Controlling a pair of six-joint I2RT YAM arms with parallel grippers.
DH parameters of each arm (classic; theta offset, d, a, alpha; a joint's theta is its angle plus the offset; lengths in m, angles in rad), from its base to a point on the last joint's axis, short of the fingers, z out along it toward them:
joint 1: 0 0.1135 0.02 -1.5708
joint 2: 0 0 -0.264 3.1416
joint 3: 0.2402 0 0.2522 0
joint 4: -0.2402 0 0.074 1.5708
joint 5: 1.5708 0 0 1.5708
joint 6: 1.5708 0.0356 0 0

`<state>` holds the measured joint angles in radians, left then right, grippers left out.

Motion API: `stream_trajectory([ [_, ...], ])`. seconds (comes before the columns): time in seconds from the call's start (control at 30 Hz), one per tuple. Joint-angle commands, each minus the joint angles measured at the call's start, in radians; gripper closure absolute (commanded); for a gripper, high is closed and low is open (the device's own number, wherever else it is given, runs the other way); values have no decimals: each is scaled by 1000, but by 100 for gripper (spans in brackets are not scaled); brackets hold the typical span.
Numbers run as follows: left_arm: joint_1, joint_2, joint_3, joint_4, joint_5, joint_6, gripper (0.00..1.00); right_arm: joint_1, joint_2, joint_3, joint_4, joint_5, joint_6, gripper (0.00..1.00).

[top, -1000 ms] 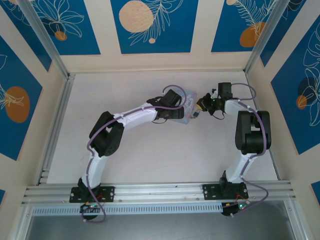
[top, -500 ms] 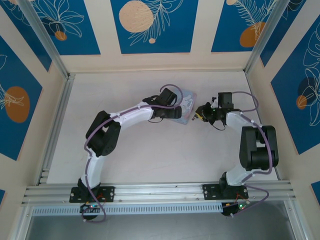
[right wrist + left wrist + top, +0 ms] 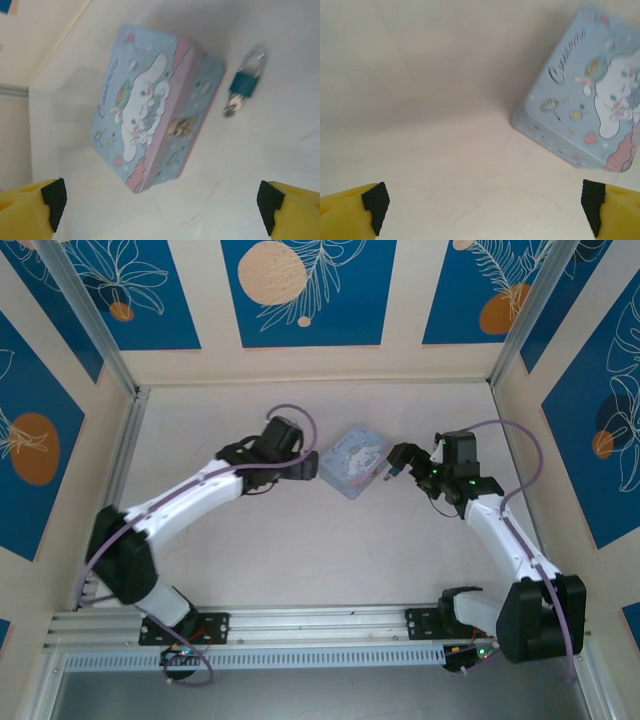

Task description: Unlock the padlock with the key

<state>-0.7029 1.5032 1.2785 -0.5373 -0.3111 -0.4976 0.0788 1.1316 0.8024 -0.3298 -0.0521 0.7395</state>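
The padlock [image 3: 246, 81], a small teal body with a silver shackle, lies on the table just beside the tin's latch side, off the tin. The key [image 3: 233, 106] sticks out of its lower end. The pale blue tin [image 3: 145, 105] with the white cartoon character lies flat with its lid facing up, its gold clasp [image 3: 181, 127] bare. My right gripper [image 3: 160, 212] is open, a short way back from the tin, holding nothing. My left gripper [image 3: 482, 212] is open too, with the tin [image 3: 590, 95] ahead to its right. From above, the tin [image 3: 352, 460] lies between the left gripper [image 3: 310, 466] and the right gripper [image 3: 393, 462].
A pale tabletop [image 3: 300, 550] carries the tin. Blue and cream patterned walls [image 3: 300, 290] close in the back and both sides. An aluminium rail [image 3: 320, 625] at the near edge carries both arm bases. Purple cables run along the arms.
Both arms have drawn back from the tin. The left gripper slid off it to the left, uncovering the lid. The right gripper backed off to the right and stands open.
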Motion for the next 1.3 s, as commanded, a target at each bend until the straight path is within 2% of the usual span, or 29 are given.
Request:
stream_trajectory([
  [0.0, 42, -162, -116, 4, -192, 88, 0, -75, -33, 19, -75, 167, -99, 1],
  [0.2, 134, -486, -502, 355, -412, 305, 0, -105, -105, -162, 247, 400, -271, 1],
  [0.37, 330, -584, -725, 546, -321, 394, 0, -108, -39, -242, 430, 462, -354, 1],
  [0.5, 445, -510, -836, 766, -241, 433, 0, -103, 68, -302, 630, 480, -396, 1],
  [0.57, 473, -442, -871, 895, -171, 468, 0, -96, 120, -346, 762, 467, -437, 1],
  [0.63, 486, -339, -875, 986, -190, 470, 0, -86, 170, -379, 878, 448, -484, 1],
  [0.67, 500, -287, -884, 1051, -147, 487, 0, -81, 201, -394, 943, 439, -508, 1],
  [0.73, 505, -183, -902, 1208, -132, 499, 0, -77, 223, -402, 1014, 391, -543, 1],
  [0.83, 515, -99, -872, 1260, -53, 564, 0, -73, 323, -475, 1247, 301, -584, 1],
  [0.9, 542, -55, -882, 1313, 8, 559, 0, -59, 412, -497, 1388, 281, -605, 1],
  [0.97, 552, -7, -893, 1384, 43, 561, 0, -59, 378, -435, 1204, 228, -630, 1],
  [1.0, 575, 4, -886, 1364, 83, 540, 0, -66, 400, -421, 1217, 213, -623, 1],
  [1.07, 607, 48, -894, 1427, 118, 519, 0, -74, 390, -397, 1151, 220, -614, 1],
  [1.1, 610, 33, -883, 1373, 126, 515, 0, -67, 400, -405, 1189, 231, -619, 1],
  [1.27, 613, 41, -883, 1388, 130, 516, 0, -58, 394, -403, 1175, 251, -624, 1],
])
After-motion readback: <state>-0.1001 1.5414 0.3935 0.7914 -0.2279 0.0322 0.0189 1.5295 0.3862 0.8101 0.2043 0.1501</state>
